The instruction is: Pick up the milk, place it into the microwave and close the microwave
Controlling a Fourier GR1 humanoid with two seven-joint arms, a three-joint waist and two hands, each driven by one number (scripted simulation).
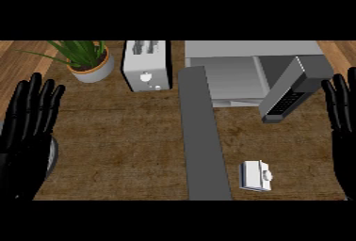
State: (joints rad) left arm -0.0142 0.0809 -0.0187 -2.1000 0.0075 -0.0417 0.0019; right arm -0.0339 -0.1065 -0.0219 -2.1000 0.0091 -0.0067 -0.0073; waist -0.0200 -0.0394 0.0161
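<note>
The milk carton [256, 176] lies on the brown table [118, 141], near the front edge and right of the middle. It is a small white carton with a round cap showing on its right side, and nothing touches it.

Far back on the right stands the microwave [236, 70], grey, with its cavity open to view. Its door [203, 136] is swung wide and shows as a long dark grey slab running from the oven's left front corner toward the near edge of the table, passing just left of the milk carton. A darker control panel [288, 96] with rows of small buttons slants along the oven's right side.

Left of the microwave, at the far side, sits a white toaster [146, 66] with two slots on top. Further left is a potted plant [89, 60], green spiky leaves in a pale round pot.

The left hand [31, 132] shows at the left edge, resting with its fingers straight, spread and pointing away, holding nothing. The right hand [341, 117] shows at the right edge in the same manner, fingers straight and empty, well apart from the milk carton and just right of the control panel.
</note>
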